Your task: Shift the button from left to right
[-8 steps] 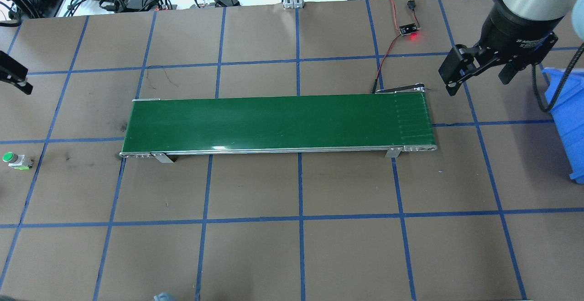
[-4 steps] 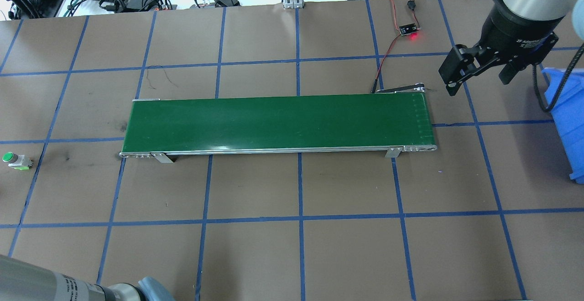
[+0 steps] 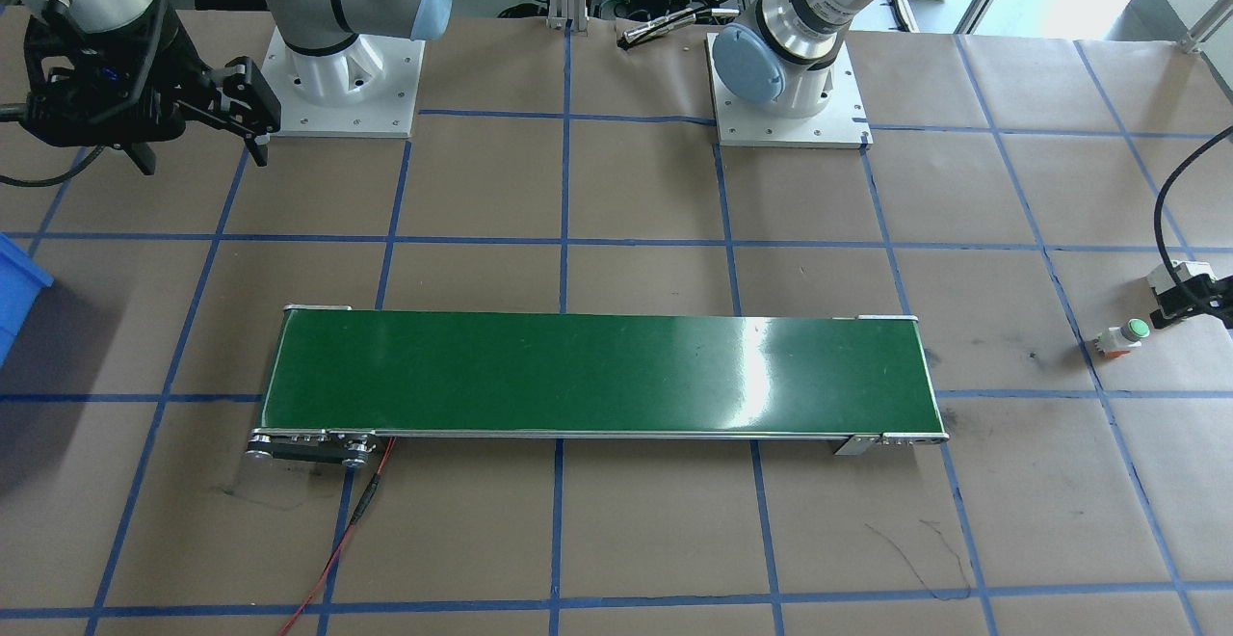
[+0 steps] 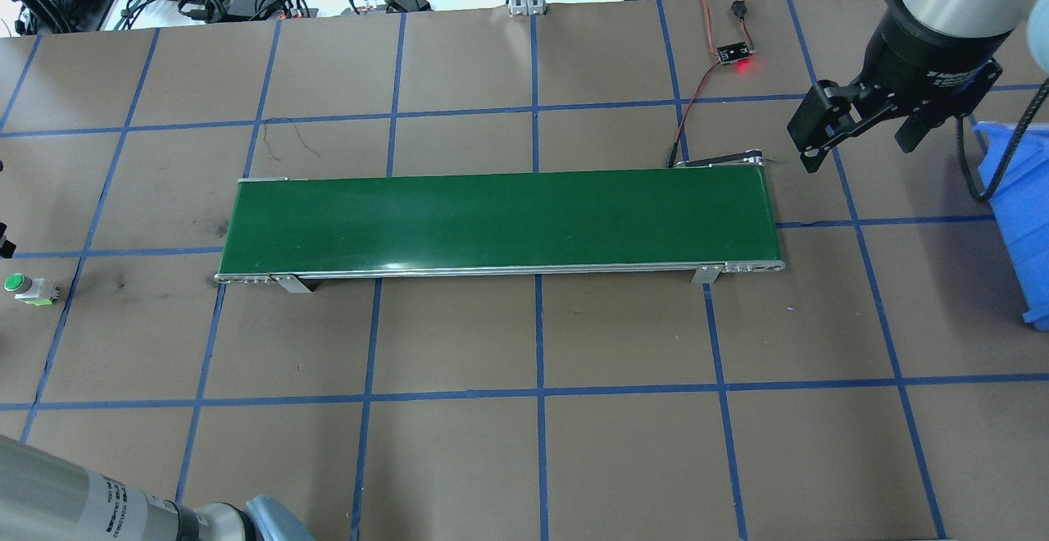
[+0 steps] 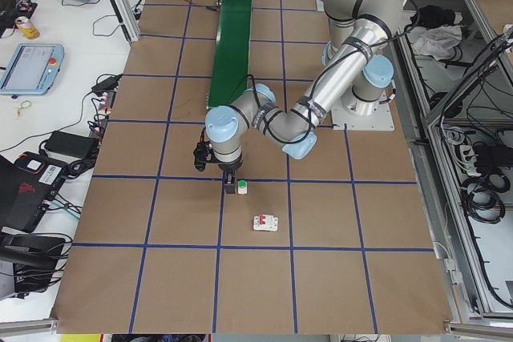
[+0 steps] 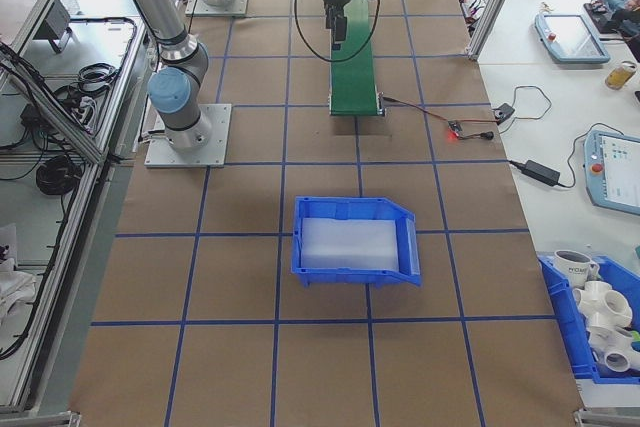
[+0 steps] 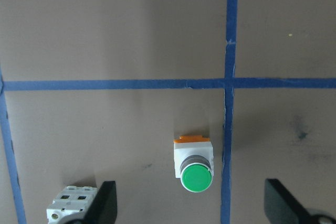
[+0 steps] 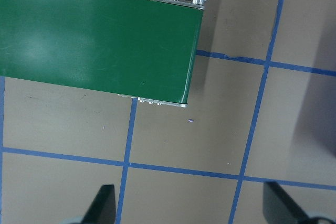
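A: Across the middle of the overhead frame I log the brown-paper table point(image 4: 524, 459) with its blue tape grid, and on it the long green conveyor point(image 4: 500, 221), running left to right.

B: Next down in size?

A: Blue bin point(image 4: 1020, 213), cut off at the right edge of the overhead frame. My right gripper point(image 4: 860, 135) hangs just beside it, upper right, above the paper past the conveyor's right end. Its wrist view shows both fingers spread wide with bare table between them.

B: And the left side?

A: Left gripper point(image 7: 191, 208) is over the far left end of the table; the left side view shows it low over the paper. In its wrist view the two fingertips point(image 7: 107, 200) stand well apart at the bottom corners, closed on nothing.

B: The button?

A: Button point(image 7: 195, 162) lies on the paper between those fingertips, lower centre of the wrist frame, green cap toward the bottom edge, orange base up, just beside a tape line. White circuit breaker point(image 7: 71, 208) sits lower left, near the left fingertip.
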